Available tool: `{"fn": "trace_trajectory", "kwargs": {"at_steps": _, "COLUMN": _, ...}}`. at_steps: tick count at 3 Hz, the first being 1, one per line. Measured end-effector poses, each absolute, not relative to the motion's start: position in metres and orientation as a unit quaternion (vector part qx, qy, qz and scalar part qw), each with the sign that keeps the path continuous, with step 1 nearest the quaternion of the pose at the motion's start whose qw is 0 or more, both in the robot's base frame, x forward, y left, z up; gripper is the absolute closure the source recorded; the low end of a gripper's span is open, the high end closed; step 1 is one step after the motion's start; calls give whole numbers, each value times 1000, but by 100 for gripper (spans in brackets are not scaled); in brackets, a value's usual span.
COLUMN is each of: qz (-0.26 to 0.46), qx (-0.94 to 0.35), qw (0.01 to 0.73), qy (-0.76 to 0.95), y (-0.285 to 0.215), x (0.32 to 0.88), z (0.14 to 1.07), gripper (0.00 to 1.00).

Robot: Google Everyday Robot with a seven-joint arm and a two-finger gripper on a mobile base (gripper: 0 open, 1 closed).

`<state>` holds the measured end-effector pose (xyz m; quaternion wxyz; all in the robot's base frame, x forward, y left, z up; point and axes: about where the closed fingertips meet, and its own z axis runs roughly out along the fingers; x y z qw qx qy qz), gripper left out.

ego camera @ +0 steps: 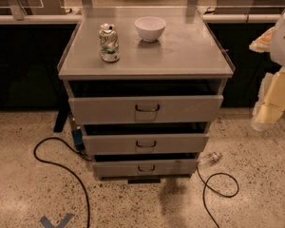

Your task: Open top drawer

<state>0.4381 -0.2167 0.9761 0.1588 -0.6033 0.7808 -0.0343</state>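
We see the top drawer [190,109] directly under the grey tabletop [180,56], its front panel facing us with a dark loop handle [147,109] at centre and a dark gap above it. On the tabletop stand a dented can [109,42] and, near it, a white bowl [150,28]. The pincer [270,109] hangs at the right edge of the camera view, well apart from the drawer; it is spread wide.

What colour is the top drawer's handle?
Dark loop handle on the grey top drawer; camera view. Tool at right edge.
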Motion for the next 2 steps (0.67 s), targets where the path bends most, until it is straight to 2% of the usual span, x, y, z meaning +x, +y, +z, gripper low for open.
{"fn": "trace_trajectory", "kwargs": {"at_steps": 2, "qz": -24, "qx": -606, "qw": 161, "qy": 779, "y": -214, "x": 437, "z": 963, "gripper": 0}}
